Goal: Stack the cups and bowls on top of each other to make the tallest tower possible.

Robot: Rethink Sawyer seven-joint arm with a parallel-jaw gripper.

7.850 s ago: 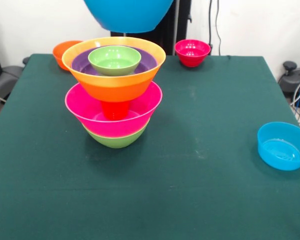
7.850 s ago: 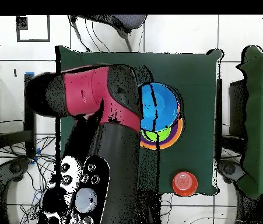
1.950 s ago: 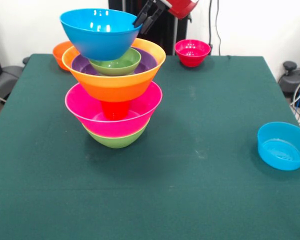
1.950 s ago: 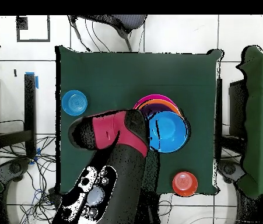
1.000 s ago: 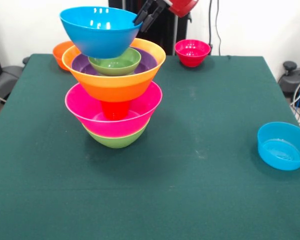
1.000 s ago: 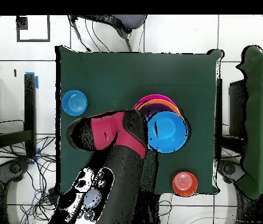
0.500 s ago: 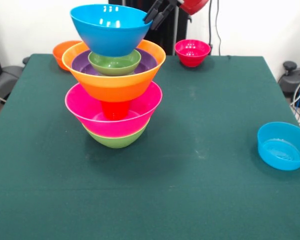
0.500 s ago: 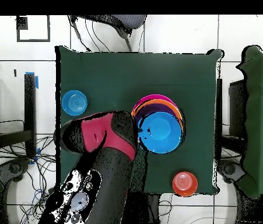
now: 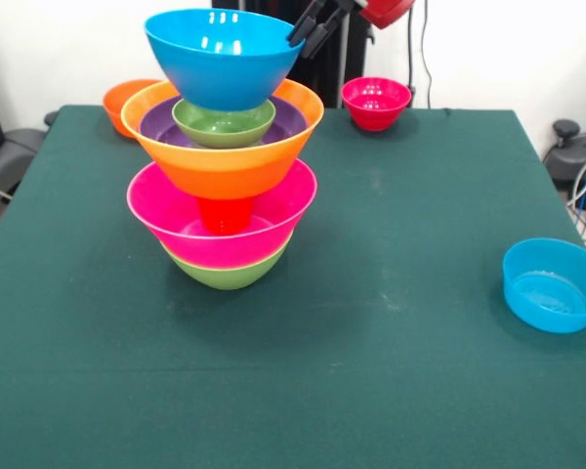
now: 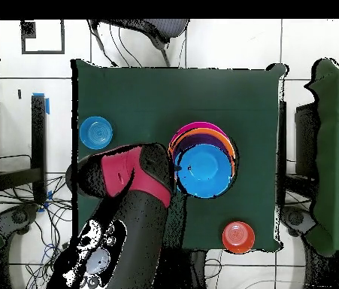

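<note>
Green-clothed bench (image 9: pixel 391 371), white wall behind. Far left at the back edge: small orange plastic bowl (image 9: pixel 117 96), resting on the cloth, well apart from the action. Next along: the tower (image 9: pixel 223 195) of nested glossy plastic bowls — green lowest, pink above, red tumbler upright inside the pink, then large orange, purple, and a small green bowl (image 9: pixel 224 119) on top. Directly above that small green bowl: medium blue plastic bowl (image 9: pixel 223 57), upright, nearly centred over the stack in the overhead view too (image 10: pixel 204 170). Whether touching the green bowl or just clear of it: cannot tell. Pinched at its right rim by the black gripper (image 9: pixel 308 27), jaws narrow, clamped on the wall, arm slanting down from upper right. Probably needs only a straight descent and release; grip is off-centre, so tipping toward the free left side seems the risk. Further right: small red bowl (image 9: pixel 375 102) at the back, small blue bowl (image 9: pixel 553 285) at the right edge, both untouched.
</note>
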